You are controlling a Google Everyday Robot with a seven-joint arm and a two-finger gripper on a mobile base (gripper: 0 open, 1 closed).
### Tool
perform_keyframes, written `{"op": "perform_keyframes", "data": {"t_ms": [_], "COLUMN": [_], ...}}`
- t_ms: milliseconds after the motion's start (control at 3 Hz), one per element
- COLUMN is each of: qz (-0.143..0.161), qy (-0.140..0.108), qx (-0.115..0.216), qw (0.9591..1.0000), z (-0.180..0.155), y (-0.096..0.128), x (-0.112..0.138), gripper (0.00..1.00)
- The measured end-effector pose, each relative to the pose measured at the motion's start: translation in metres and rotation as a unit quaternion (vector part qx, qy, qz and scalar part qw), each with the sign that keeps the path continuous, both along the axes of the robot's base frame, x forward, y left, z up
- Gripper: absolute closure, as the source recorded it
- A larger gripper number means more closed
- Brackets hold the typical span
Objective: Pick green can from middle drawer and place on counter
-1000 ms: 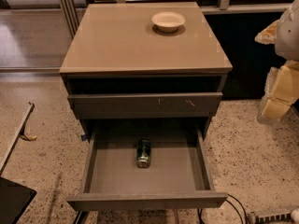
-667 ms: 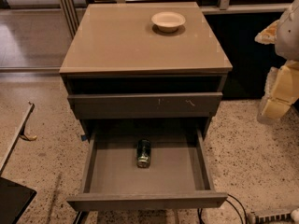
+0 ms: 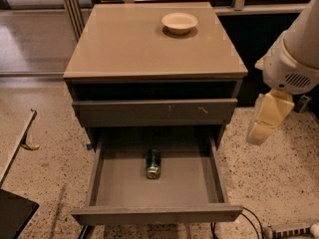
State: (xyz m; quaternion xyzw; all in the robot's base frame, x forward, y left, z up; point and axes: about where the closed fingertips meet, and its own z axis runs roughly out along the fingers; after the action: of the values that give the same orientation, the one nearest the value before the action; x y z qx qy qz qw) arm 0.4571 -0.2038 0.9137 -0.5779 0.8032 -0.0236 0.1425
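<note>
The green can (image 3: 153, 163) lies on its side in the middle of the open drawer (image 3: 107, 183), which is pulled out at the bottom of the cabinet. The beige counter (image 3: 124, 44) tops the cabinet. My gripper (image 3: 265, 119), pale yellow under a white arm, hangs to the right of the cabinet at about the height of the closed drawer, above the floor. It is well apart from the can and holds nothing that I can see.
A white bowl (image 3: 179, 22) stands on the counter at the back right. The drawer front with pale scratch marks (image 3: 154, 112) sits above the open drawer. Cables (image 3: 249, 220) lie on the speckled floor at front right. A dark panel (image 3: 12, 213) is at the bottom left.
The arm and gripper have moved left, closer to the cabinet's right side, and slightly down. The can, drawer and bowl have not moved.
</note>
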Motion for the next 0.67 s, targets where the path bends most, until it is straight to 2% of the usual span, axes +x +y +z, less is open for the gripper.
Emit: {"op": "perform_keyframes", "data": {"t_ms": [333,667], "qz": [-0.062,-0.132], "qy": [0.0,0.003], "qx": [0.01,0.025], "qw": [0.998,0.991], "z": [-0.053,-0.116], "y": [0.01,0.015], "x": [0.014,0.031], "gripper": [0.0,0.0]}}
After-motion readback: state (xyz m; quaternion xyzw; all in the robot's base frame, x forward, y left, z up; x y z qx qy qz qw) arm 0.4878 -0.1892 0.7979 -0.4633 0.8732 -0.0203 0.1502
